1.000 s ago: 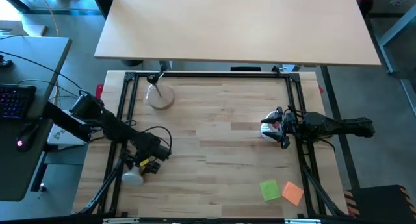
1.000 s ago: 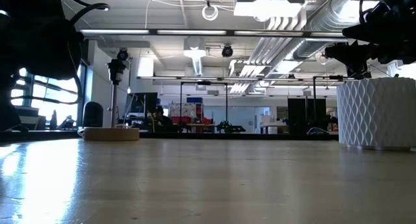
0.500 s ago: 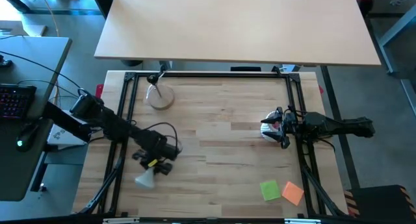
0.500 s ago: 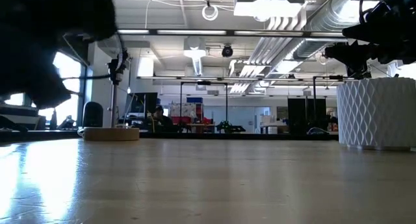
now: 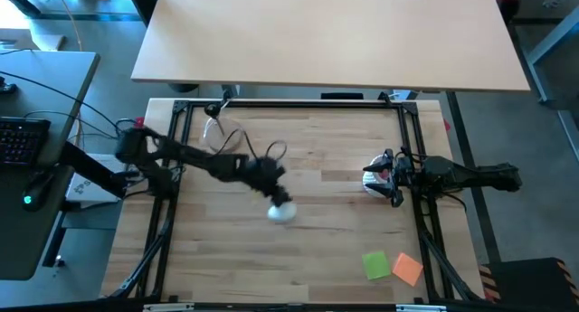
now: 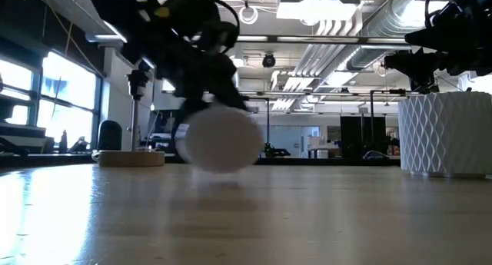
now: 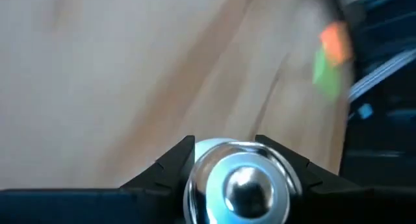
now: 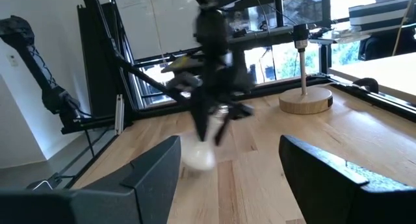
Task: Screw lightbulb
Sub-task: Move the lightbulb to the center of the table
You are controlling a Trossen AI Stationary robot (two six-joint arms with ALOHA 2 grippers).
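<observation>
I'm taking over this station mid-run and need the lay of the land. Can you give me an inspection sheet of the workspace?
Surface: wooden table, bare in the middle.
Job's things: lightbulb in the left gripper, globe down near the table's middle, screw end up between the fingers; wooden lamp base at the far left corner.
Clutter: white cup under the right gripper; green and orange sticky notes near the front.
Grippers: left shut on the bulb; right open, waiting at the right edge.
Cables: loops on the left arm.
Surroundings: second table behind.

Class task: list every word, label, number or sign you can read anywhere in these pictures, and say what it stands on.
None can be read.
Whiteboard behind the table: writing too faint to read.
Sticky notes: blank.
Lightbulb in the left gripper: no marking shows.
</observation>
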